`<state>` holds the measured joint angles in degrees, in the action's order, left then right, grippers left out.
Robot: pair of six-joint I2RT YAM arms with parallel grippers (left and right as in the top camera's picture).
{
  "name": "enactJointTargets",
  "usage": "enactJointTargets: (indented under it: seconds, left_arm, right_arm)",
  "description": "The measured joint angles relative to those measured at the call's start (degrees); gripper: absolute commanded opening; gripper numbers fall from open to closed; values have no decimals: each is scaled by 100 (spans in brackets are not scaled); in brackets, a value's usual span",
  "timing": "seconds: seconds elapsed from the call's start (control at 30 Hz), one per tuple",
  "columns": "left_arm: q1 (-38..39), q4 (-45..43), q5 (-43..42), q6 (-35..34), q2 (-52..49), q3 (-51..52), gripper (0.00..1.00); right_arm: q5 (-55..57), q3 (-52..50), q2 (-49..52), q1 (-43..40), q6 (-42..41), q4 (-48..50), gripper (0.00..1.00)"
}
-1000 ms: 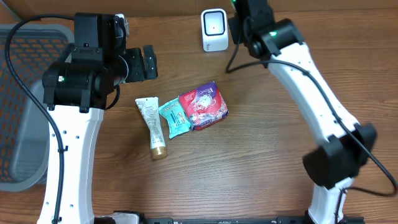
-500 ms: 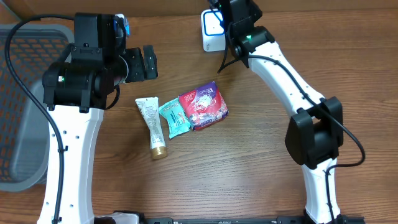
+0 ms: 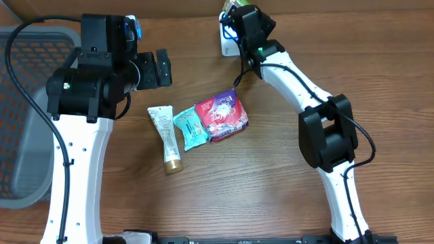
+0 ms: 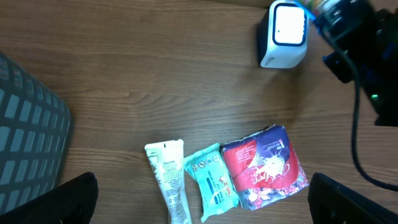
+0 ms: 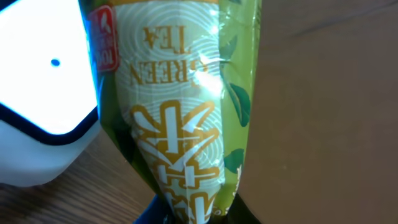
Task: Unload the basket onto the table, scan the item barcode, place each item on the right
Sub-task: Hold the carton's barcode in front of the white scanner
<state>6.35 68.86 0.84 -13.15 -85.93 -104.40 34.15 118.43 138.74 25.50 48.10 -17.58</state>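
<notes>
The tea pack [image 5: 186,124], green with gold print and "GREEN TEA" on it, sits pinched at its lower end in the right gripper [image 5: 194,216], whose jaws are closed on it. In the right wrist view it stands just beside the scanner's [image 4: 285,34] lit white face, overlapping its edge; whether the two touch I cannot tell. The scanner stands at the far edge of the table [image 3: 271,190]. Nearer the middle lie three things in a row, side by side: a tube [image 3: 166,137], a teal pack [image 3: 189,127] and a purple pack [image 3: 222,115]. The left gripper [image 4: 202,199] hangs above them with jaws wide and empty. A basket [image 3: 20,135] stands at the left.
</notes>
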Motion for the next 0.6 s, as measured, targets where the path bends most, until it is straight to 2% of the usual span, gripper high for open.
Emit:
enactJointTargets:
  seconds: [0.33,0.6]
  left_arm:
    - [0,0,0,0,0,0,100]
    - [0,0,0,0,-2,0,100]
  right_arm:
    - [55,0,245,0,101,26,4]
    - [361,0,256,15,127,437,4]
